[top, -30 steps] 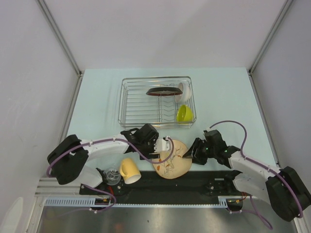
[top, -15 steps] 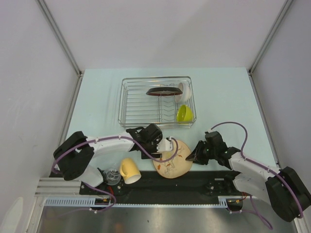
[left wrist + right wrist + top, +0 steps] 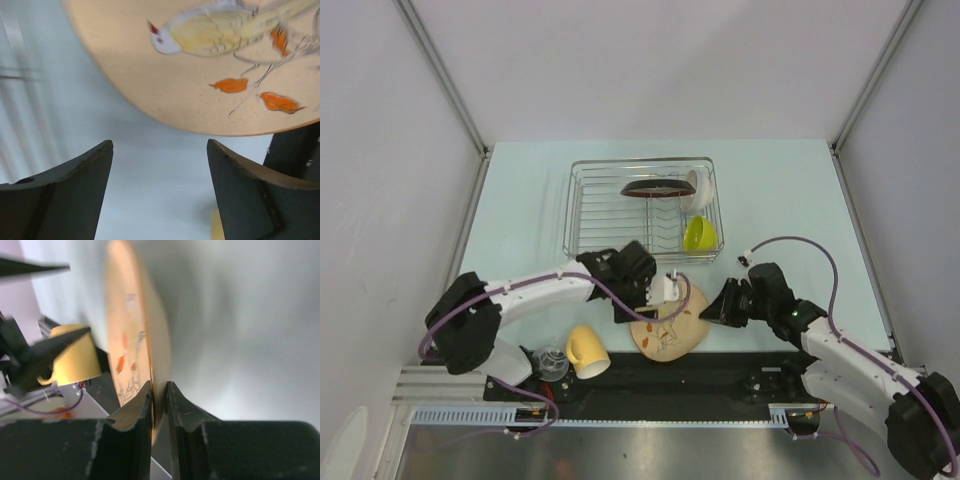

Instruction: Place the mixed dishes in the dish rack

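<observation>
Right gripper: jaws clamped on the rim of the round beige bird-patterned ceramic plate, which sits tilted at lower centre of the top view. Left gripper: jaws apart, plate beyond the fingertips in the upper frame.

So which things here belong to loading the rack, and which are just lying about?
Job: dish rack, beige patterned plate, yellow mug, clear glass, red-rimmed plate, white bowl, lime-green bowl.
Just lying about: no loose items; only purple cables, black base rail.
</observation>
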Tool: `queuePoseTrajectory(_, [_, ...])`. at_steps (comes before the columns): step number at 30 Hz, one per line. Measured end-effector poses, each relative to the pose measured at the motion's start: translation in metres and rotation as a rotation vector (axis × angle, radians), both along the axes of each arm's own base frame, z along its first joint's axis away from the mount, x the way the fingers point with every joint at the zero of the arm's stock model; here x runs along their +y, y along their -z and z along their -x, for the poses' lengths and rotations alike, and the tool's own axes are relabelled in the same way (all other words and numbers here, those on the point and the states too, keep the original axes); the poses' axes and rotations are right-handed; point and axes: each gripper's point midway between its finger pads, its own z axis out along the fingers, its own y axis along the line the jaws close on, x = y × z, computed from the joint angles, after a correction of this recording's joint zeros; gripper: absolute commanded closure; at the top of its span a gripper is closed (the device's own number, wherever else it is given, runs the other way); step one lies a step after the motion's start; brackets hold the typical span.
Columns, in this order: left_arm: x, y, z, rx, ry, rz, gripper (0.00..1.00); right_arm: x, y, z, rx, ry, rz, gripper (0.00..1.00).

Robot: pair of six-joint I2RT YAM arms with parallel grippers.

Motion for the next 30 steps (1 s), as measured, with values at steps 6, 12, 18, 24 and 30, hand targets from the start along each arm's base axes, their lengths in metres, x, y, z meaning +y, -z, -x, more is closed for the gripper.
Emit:
queuePoseTrajectory(6, [-0.008, -0.144, -0.077, -0.152, -0.171, 0.369, 0.17, -0.006, -0.053, -0.016, -0.199, -0.070, 0.078, 1.00])
queuePoseTrajectory(12, [0.050, -0.236, -0.074, -0.321, -0.273, 0.528, 0.17, -0.013, -0.077, -0.023, -0.302, -0.125, 0.163, 1.00])
queuePoseTrajectory(18, [0.119, -0.226, -0.091, -0.287, -0.504, 0.529, 0.17, 0.005, -0.133, -0.031, -0.417, -0.335, 0.371, 1.00])
queuePoseTrajectory(24, [0.155, -0.207, -0.102, -0.212, -0.670, 0.559, 0.18, 0.074, -0.258, -0.046, -0.868, -0.526, 0.471, 1.00])
queuePoseTrajectory(30, [0.155, -0.198, -0.101, -0.163, -0.703, 0.604, 0.17, 0.079, -0.332, -0.087, -1.415, -0.438, 0.653, 1.00])
